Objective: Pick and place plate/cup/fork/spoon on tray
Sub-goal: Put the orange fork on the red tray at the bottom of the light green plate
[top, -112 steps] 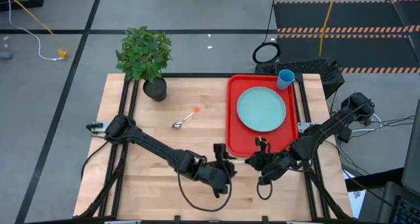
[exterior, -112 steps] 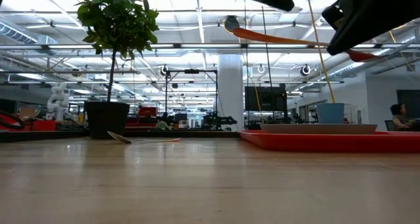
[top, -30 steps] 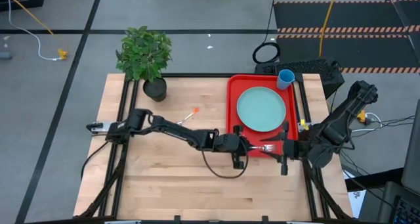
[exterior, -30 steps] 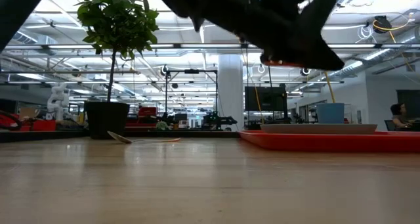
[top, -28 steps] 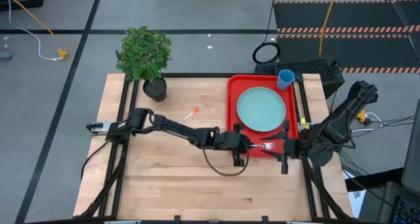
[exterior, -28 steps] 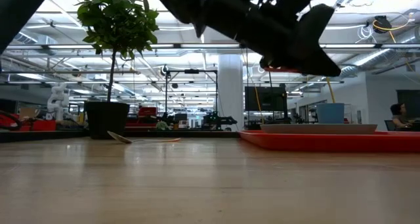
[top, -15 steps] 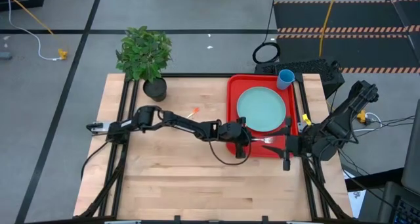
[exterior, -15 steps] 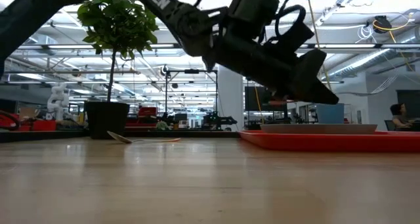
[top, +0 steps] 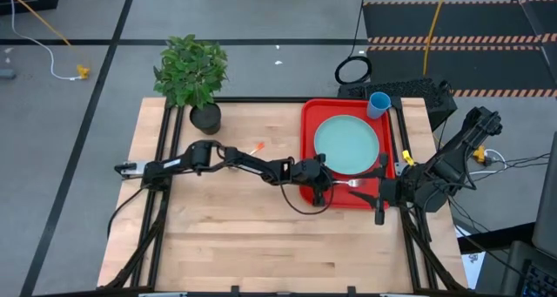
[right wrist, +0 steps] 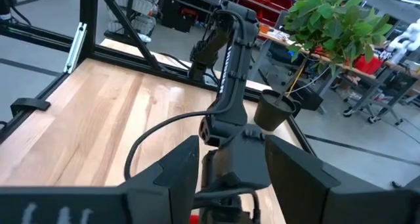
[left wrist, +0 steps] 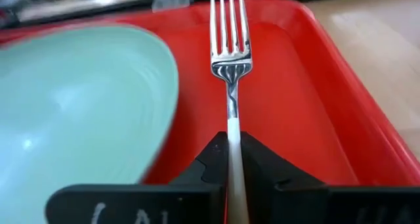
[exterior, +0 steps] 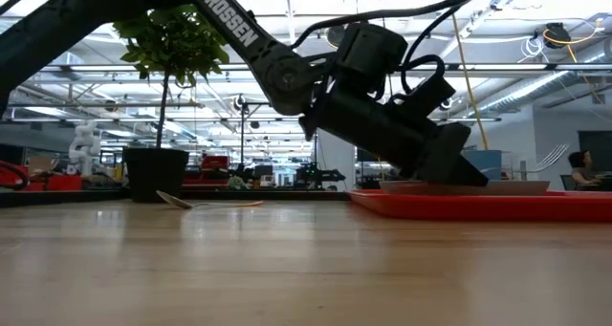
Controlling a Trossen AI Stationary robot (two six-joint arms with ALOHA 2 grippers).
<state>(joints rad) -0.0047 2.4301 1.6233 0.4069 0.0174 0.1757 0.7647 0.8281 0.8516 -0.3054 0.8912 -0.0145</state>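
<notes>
The fork (left wrist: 230, 50) points its silver tines away from my left gripper (left wrist: 231, 159), which is shut on it low over the red tray (top: 306, 131), just near of the pale turquoise plate (top: 346, 144). In the low view that gripper (exterior: 449, 163) slants down to the tray's rim. The blue cup (top: 378, 104) stands at the tray's far right corner. The spoon (exterior: 191, 203) lies on the wood by the plant; from above only its orange tip (top: 258, 146) shows past the left arm. My right gripper (top: 380, 197) stands open at the tray's near right corner. My left gripper pinches the fork's stem (left wrist: 233, 140) between its two fingers, a short way behind the tines. The fingers come from the table's left, slanting down, and the fork runs straight on out of them toward the right edge. Whether the tines touch the tray floor, I cannot tell.
A potted plant (top: 193, 77) stands at the table's far left. Bare wood (top: 226, 236) spreads over the near half of the table. A black coiled cable (top: 352, 70) lies on the floor beyond the tray.
My left gripper has sunk from well above the table down to the tray's rim, now holding the fork, and has drifted a little toward the far edge, closer to the plate. It has closed on the fork.
</notes>
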